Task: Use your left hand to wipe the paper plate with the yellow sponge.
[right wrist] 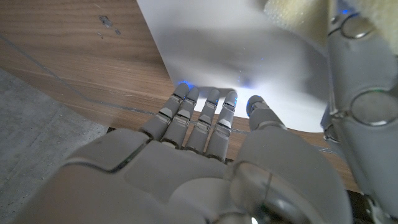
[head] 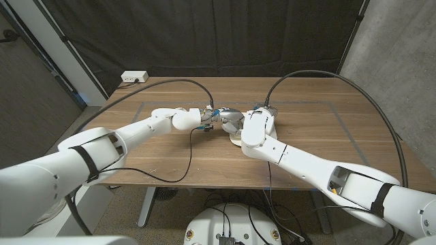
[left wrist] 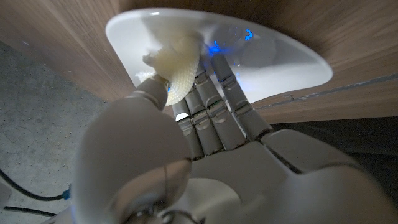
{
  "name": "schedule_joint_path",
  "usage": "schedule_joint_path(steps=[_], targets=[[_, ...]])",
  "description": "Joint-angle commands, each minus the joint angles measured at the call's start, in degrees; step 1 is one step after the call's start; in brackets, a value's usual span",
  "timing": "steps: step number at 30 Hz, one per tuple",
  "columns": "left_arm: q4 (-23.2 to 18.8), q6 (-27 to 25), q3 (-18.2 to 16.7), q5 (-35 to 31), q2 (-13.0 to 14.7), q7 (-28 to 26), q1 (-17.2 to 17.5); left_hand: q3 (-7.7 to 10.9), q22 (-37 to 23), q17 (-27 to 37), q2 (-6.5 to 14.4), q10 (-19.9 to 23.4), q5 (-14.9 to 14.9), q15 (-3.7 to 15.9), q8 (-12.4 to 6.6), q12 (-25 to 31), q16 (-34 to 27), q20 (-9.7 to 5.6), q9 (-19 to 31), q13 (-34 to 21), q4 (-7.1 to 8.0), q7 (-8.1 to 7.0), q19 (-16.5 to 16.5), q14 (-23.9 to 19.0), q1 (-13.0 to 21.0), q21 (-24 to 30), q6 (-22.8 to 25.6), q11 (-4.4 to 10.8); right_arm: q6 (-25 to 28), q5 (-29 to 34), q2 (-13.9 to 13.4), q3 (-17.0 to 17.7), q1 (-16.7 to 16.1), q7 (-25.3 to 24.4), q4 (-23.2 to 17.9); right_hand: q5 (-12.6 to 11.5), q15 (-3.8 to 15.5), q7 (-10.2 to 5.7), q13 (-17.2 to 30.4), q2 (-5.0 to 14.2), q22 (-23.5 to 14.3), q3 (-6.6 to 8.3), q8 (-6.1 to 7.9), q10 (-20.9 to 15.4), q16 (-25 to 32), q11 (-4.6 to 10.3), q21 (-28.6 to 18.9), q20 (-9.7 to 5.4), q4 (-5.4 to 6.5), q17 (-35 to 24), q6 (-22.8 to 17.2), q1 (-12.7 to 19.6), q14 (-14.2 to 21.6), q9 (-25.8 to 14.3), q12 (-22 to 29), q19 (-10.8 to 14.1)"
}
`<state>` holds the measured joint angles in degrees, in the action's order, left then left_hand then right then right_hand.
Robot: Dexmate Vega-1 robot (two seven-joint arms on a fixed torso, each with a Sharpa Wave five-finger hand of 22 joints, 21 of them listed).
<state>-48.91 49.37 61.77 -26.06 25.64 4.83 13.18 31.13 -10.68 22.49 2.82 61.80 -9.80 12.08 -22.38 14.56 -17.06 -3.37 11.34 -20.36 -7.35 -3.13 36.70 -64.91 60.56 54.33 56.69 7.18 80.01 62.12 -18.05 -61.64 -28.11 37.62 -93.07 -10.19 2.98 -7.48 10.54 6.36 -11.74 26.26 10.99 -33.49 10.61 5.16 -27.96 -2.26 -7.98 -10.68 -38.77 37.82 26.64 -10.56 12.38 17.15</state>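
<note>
Left hand gripping yellow sponge inside paper plate rim, right hand fingers on its edge.

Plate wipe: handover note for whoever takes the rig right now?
Left hand: holds the sponge, pressed onto the plate.
Right hand: holds nothing, fingers on the plate's rim, apparently steadying it.
Plate: mid-table, between both hands.
Done: sponge picked up and brought onto the plate.
Left: how much has been wiped can't be told; finish the wipe, then let go.
</note>
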Motion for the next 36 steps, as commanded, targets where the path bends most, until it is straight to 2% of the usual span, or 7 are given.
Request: schedule_joint_path(steps=[1,8,15,18,22,28,36], targets=[[-5.3,0.0,-5.7,-2.9,2.6,-2.9,3.6,0.31,-0.1,0.2,1.8,1.9,-0.4,0.61,-0.12,0.0,0.1,-4.72,0.1,-0.4,0.36,2.15,-0.4,-0.5,1.7,0.5,1.7,1.26,0.0,-0.4,0.0,-0.4,0.0,-0.9,-0.3,-0.2,6.93,0.0,0.2,0.07,0.0,0.23,0.0,-0.2,0.2,0.06,-0.4,-0.78,-0.14,0.0,0.2,-0.4,0.0,-0.3,-0.1,-0.4],[-5.7,1.6,-8.6,-6.8,3.0,-13.5,5.2,0.32,0.0,0.2,1.7,2.1,-0.4,0.6,0.01,0.0,0.2,-4.72,0.2,-0.5,0.4,2.08,-0.4,-0.4,1.7,0.7,1.6,1.43,0.0,0.0,0.3,-0.4,-0.1,-1.6,-0.1,-0.1,6.97,-0.01,0.2,0.01,0.0,0.2,0.1,-0.2,0.2,0.04,-0.5,-0.8,-0.12,-0.1,-0.1,-0.5,0.0,-0.3,-0.1,-0.4],[-5.1,1.3,-10.2,-19.0,3.1,-39.5,6.5,0.3,0.0,0.2,1.6,2.2,-0.4,0.53,0.06,-0.1,0.3,-4.72,0.2,-0.7,0.46,1.98,-0.6,-0.3,1.6,0.9,1.8,1.46,0.0,0.9,1.2,0.1,-0.4,-2.1,0.8,-0.1,6.95,0.03,0.2,-0.04,0.0,0.15,0.11,-0.1,0.2,0.09,-0.5,-0.83,-0.06,-0.1,-0.1,-0.6,-0.1,-0.3,-0.1,-0.4],[-5.3,-0.6,-9.3,-24.5,3.4,-50.9,6.6,0.31,0.0,0.2,1.6,2.1,-0.4,0.56,0.08,-0.2,0.4,-4.69,0.2,-0.6,0.47,1.94,-0.7,-0.4,1.6,1.0,1.9,1.49,0.0,1.5,1.7,0.2,-0.4,-3.4,1.2,-0.1,6.93,0.02,0.2,0.04,0.0,0.15,0.09,-0.1,0.2,0.07,-0.5,-0.87,-0.03,-0.1,-0.1,-0.7,-0.2,-0.3,-0.1,-0.5],[-5.4,-3.3,-7.3,-28.9,3.9,-61.2,6.1,0.3,0.1,0.2,1.4,2.2,-0.4,0.57,0.03,-0.5,0.5,-4.73,0.2,-0.4,0.47,1.84,-0.8,-0.4,1.5,1.1,2.3,1.46,0.0,1.4,1.8,0.2,-0.1,-5.0,1.2,-0.1,6.99,-0.03,0.2,0.14,0.0,0.14,0.04,0.1,0.2,0.11,-0.5,-0.85,-0.08,-0.2,0.0,-0.6,-0.3,-0.3,-0.2,-0.5],[-5.9,-6.6,-5.9,-29.9,4.6,-68.8,6.0,0.36,0.1,0.1,1.3,2.3,-0.4,0.66,0.04,-0.7,0.5,-4.78,0.2,-0.1,0.41,1.7,-0.9,-0.6,1.6,1.2,2.6,1.52,0.0,0.1,2.1,1.2,-0.3,-8.4,0.9,-0.1,6.98,-0.46,0.2,0.24,0.0,0.07,-0.56,1.4,0.1,0.23,-0.6,-0.82,-0.15,-0.3,1.7,-0.5,-0.7,-0.3,-0.7,-0.6],[-7.2,-7.1,-14.4,-33.5,3.3,-68.8,10.4,0.39,0.2,0.1,1.2,2.7,-0.4,0.65,0.09,-0.9,0.5,-4.89,0.2,0.2,0.39,1.36,-0.7,-1.0,1.6,1.5,2.9,1.67,0.0,-2.1,1.9,2.0,-0.5,-14.5,0.4,0.0,6.31,-1.35,0.3,0.35,0.1,-0.61,-1.61,5.9,0.0,0.26,-0.5,-0.26,0.07,-0.6,8.5,-0.8,-2.9,-0.3,-1.8,-1.5]])
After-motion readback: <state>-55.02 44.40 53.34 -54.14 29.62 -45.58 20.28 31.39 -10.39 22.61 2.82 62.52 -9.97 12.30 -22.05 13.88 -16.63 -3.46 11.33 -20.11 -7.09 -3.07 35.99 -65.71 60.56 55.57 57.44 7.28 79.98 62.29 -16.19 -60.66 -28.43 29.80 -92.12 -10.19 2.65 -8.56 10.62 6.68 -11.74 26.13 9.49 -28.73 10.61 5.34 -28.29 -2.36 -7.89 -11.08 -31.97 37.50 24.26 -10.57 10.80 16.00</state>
